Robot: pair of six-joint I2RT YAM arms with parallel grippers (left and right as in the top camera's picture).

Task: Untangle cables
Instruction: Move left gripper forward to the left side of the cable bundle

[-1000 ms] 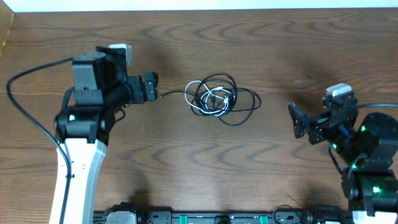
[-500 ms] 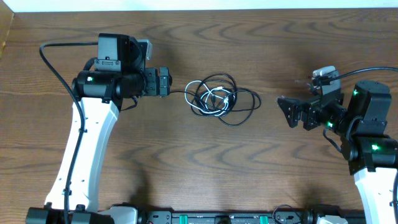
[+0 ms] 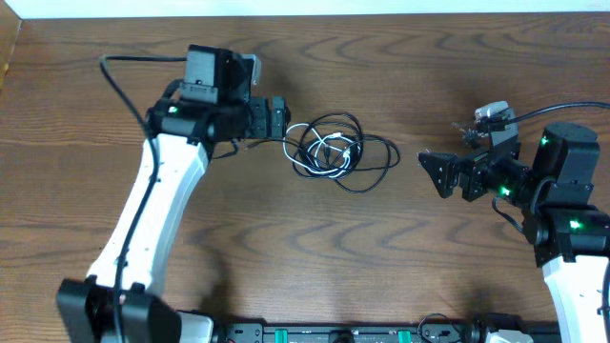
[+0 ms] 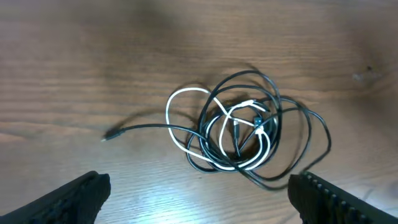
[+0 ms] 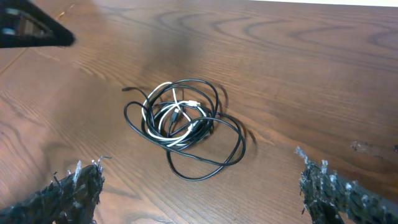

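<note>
1. Several thin flexible cords, mostly black with one white, lie as a loose coiled tangle of cables (image 3: pixel 335 151) on the dark brown wood-grain table (image 3: pixel 381 267), about midway between the two arms and toward the far half.
2. Any lettering on the arm housings is too small to read from overhead. The only clear markings are small green lights (image 3: pixel 546 143) on both arms.
3. The left gripper (image 3: pixel 283 119) points right at the tangle's left edge with its fingers spread wide and nothing between them. In the left wrist view (image 4: pixel 199 180) only the two dark fingertips show, cut off at the lower corners, and the cables (image 4: pixel 239 134) lie ahead between them.
4. The right gripper (image 3: pixel 434 173) is to the right of the tangle and apart from it, spread wide and holding nothing. In the right wrist view (image 5: pixel 199 171) its fingertips are blurred and flecked pale at the lower corners, with the cables (image 5: pixel 180 121) beyond.
5. One black cord end with a small plug (image 4: pixel 106 137) trails out left of the coil. Overhead, it runs just beside the left gripper's fingers and stays in view there.
6. Inside the coil the crossings are too dense to count the black cords or to trace which plug belongs to which.
7. A dark shape in the far-left corner of the right wrist view (image 5: pixel 31 31) is cut off by the frame.
8. A thick black wire (image 3: pixel 133 59) loops off the left arm.
</note>
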